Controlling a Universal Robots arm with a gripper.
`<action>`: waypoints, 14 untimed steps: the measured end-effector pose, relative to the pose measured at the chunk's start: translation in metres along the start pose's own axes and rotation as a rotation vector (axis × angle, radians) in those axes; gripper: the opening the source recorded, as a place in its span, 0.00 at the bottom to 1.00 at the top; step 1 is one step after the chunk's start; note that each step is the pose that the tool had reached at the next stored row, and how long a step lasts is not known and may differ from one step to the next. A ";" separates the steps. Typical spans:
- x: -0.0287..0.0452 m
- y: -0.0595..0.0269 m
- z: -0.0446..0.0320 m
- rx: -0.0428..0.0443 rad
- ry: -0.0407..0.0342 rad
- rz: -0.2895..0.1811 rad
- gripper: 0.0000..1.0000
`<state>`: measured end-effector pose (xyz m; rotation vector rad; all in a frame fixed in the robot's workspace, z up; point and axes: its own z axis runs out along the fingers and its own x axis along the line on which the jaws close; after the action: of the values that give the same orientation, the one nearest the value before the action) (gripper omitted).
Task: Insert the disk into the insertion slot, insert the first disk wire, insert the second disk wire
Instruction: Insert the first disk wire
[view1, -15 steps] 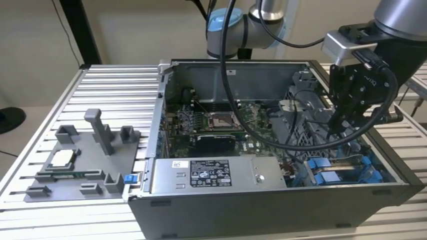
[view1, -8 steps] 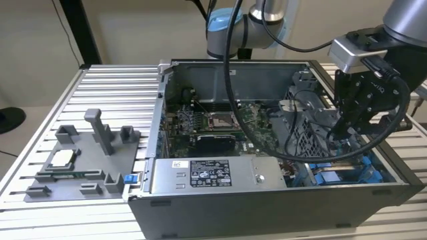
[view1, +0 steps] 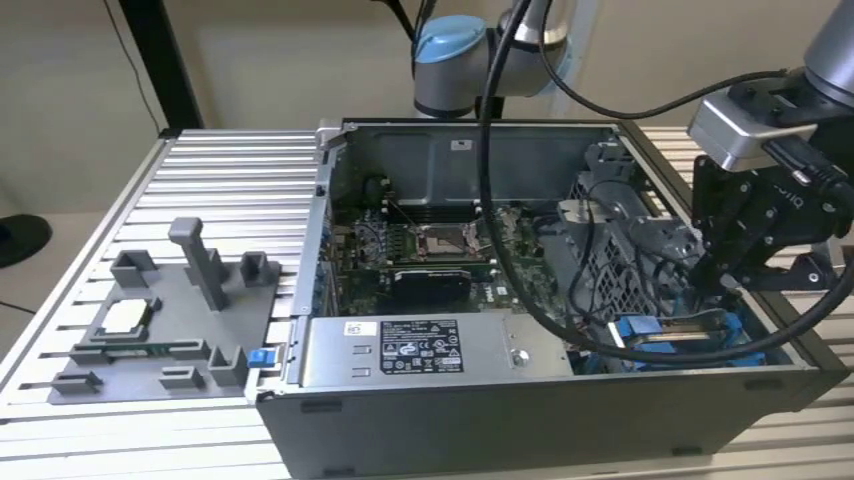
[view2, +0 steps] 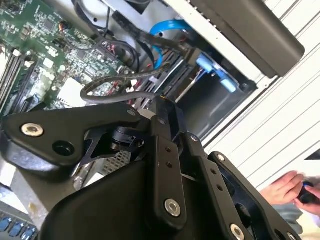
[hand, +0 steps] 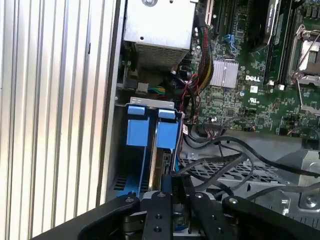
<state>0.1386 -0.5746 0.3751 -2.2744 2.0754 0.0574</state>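
Observation:
The disk (hand: 167, 134), in its bright blue carrier, sits upright in the insertion slot (hand: 131, 170) at the case's front corner, on the exterior view's right (view1: 641, 328). My gripper (hand: 175, 192) hangs directly over the disk's cabled end, its fingers (hand: 159, 202) drawn close around a black disk wire (hand: 220, 162) whose strands run into the tips. In the second wrist view the gripper (view2: 162, 102) points down at the bay, with a black wire loop (view2: 100, 85) just beside it. A blue wire (view2: 165, 30) curves past the carrier. In the exterior view, my gripper (view1: 717, 285) reaches into the bay.
The silver power-supply box (view1: 400, 350) lies along the case front, and the motherboard (view1: 427, 255) is behind it. A grey fixture plate (view1: 160, 330) rests on the ribbed table (view1: 214, 180). A person's hand (view2: 292, 187) rests outside the case wall.

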 end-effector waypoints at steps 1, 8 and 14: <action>0.0013 -0.0026 0.0007 -0.0001 0.0001 0.000 0.00; 0.0075 -0.0170 0.0048 -0.0024 -0.0003 0.001 0.00; 0.0075 -0.0173 0.0047 -0.0025 -0.0001 0.001 0.00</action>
<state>0.1566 -0.5802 0.3703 -2.2745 2.0779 0.0602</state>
